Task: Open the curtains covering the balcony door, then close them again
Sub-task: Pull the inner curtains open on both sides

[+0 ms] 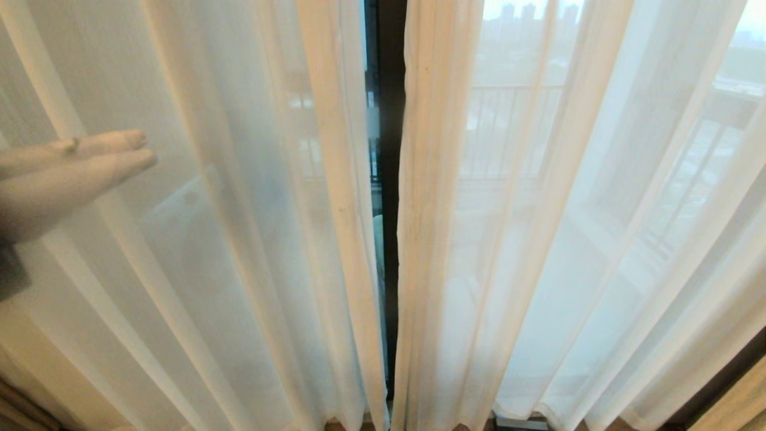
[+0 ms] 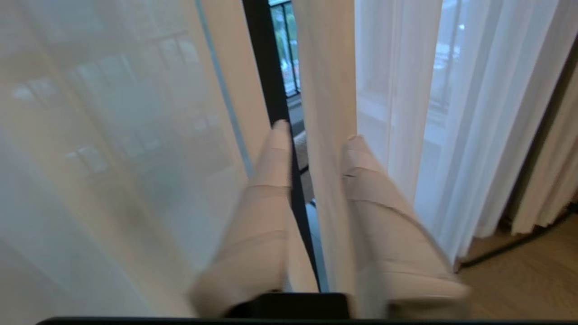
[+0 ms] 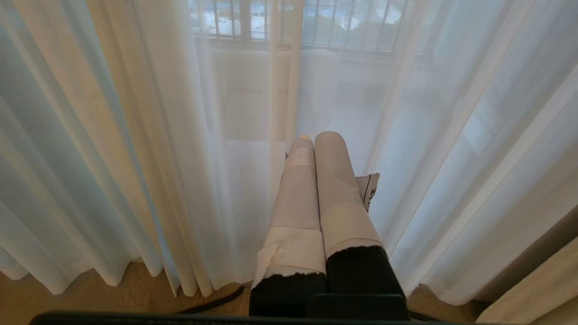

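The curtains hang drawn across the balcony door as two white sheer panels, a left panel [image 1: 239,239] and a right panel [image 1: 538,239]. They meet at a narrow slit where the door's dark frame [image 1: 390,149] shows. A heavy cream drape [image 1: 736,401] hangs at the far right. My left gripper [image 1: 145,149] is raised in front of the left panel, well left of the slit. In the left wrist view this left gripper [image 2: 319,132] is open, its fingers apart and nothing gripped. My right gripper [image 3: 316,136] is shut and empty, low down and pointing at the sheers [image 3: 135,135].
Wooden floor [image 2: 519,280] runs under the hems. A black cable [image 3: 216,295] lies on it below the right gripper. Behind the glass stand balcony railing bars [image 3: 289,22]. The cream drape [image 3: 542,293] also shows beside the right arm.
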Controlling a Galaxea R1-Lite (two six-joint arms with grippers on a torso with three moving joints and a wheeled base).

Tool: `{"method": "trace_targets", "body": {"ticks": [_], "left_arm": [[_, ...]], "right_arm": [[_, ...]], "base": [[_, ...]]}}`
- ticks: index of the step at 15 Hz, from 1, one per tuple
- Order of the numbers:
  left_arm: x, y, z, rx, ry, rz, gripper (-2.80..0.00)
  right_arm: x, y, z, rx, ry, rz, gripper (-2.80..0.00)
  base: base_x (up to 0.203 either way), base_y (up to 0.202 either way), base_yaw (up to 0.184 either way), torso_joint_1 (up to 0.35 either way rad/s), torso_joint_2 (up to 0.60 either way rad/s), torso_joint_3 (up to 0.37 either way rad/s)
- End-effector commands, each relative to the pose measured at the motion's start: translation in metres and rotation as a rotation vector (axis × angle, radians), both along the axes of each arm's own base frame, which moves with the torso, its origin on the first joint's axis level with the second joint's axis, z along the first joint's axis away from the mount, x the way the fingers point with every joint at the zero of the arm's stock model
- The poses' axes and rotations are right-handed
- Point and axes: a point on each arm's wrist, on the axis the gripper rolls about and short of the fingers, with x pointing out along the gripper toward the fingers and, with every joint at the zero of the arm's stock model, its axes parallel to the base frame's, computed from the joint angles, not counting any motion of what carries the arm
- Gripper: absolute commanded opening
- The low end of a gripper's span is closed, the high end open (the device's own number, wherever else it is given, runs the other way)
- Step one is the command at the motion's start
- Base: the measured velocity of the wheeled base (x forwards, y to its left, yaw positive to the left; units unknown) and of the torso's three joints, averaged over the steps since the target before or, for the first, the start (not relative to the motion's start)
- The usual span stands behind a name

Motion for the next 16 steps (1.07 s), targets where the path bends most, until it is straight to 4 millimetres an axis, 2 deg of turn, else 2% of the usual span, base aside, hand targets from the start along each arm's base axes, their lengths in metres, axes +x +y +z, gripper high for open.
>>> {"method": "trace_targets", "body": {"ticks": [1,7,11,16], "left_arm": [[0.037,-0.013,0.0,0.024,0.065,-0.018,0.0],[0.064,-0.048,0.018,0.049,0.098,-0.146,0.0],[0.103,-0.069,0.035,0.053,0.112,-0.151,0.0],[0.162,-0.092,0.037,0.088,0.13,-0.04,0.0]], "right_arm": [[0.0,0.0,0.0,-0.001,0.001,0.001,-2.8],[0.0,0.0,0.0,-0.001,0.001,0.001,-2.8],[0.0,0.0,0.0,-0.001,0.001,0.001,-2.8],[0.0,0.0,0.0,-0.001,0.001,0.001,-2.8]], "base": [[0.0,0.0,0.0,0.0,0.0,0.0],[0.0,0.0,0.0,0.0,0.0,0.0],[0.0,0.0,0.0,0.0,0.0,0.0],[0.0,0.0,0.0,0.0,0.0,0.0]]}}
